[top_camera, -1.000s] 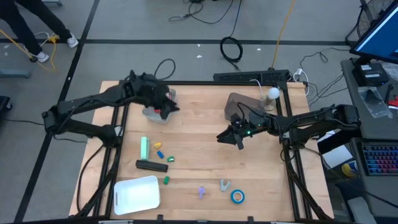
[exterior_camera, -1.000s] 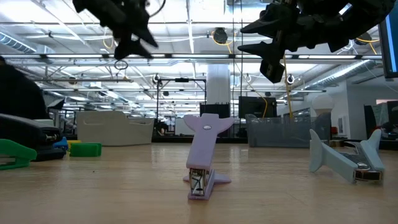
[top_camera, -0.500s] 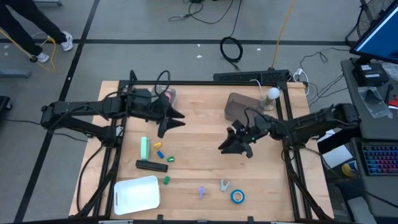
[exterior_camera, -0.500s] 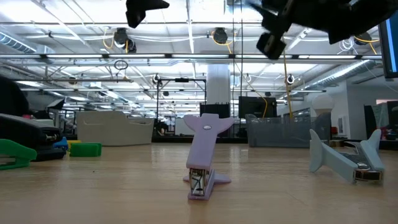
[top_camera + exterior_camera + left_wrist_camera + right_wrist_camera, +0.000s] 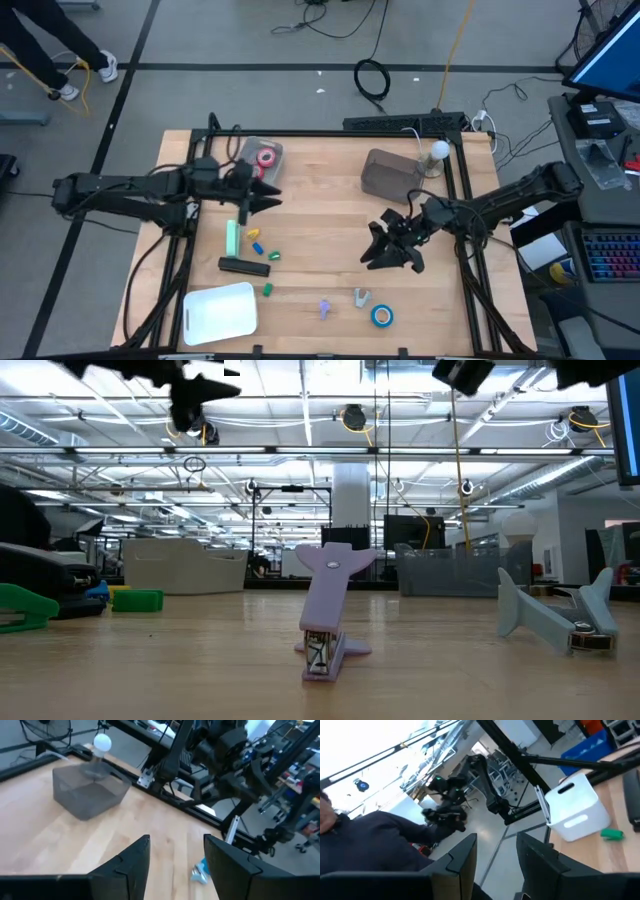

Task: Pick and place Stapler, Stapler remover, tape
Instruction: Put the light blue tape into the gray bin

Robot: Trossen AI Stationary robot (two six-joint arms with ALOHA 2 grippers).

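From above, you see both arms raised over the wooden bench (image 5: 320,200), between picks by my judgement. The left gripper (image 5: 268,197) hovers just in front of a clear tub (image 5: 243,152) at the back left that holds red tape (image 5: 266,158); the right gripper (image 5: 374,255) hangs over the bench's right-middle, in front of an empty grey bin (image 5: 388,175). A black stapler (image 5: 244,265) lies at front left with its long axis running left to right, beside a green stapler (image 5: 233,237) lying front to back and a white tray (image 5: 220,312). Blue tape (image 5: 382,316) lies flat near the front edge, just beside a grey staple remover (image 5: 361,297) and a lilac staple remover (image 5: 324,308). The next move likely calls for lowering one gripper squarely over one of these. At bench height, the lilac remover (image 5: 326,610) stands upright and the grey one (image 5: 555,615) lies tilted. From the left wrist, the fingers (image 5: 131,865) stand partly apart, holding nothing. From the right wrist, its fingers (image 5: 459,862) also stand apart, empty.
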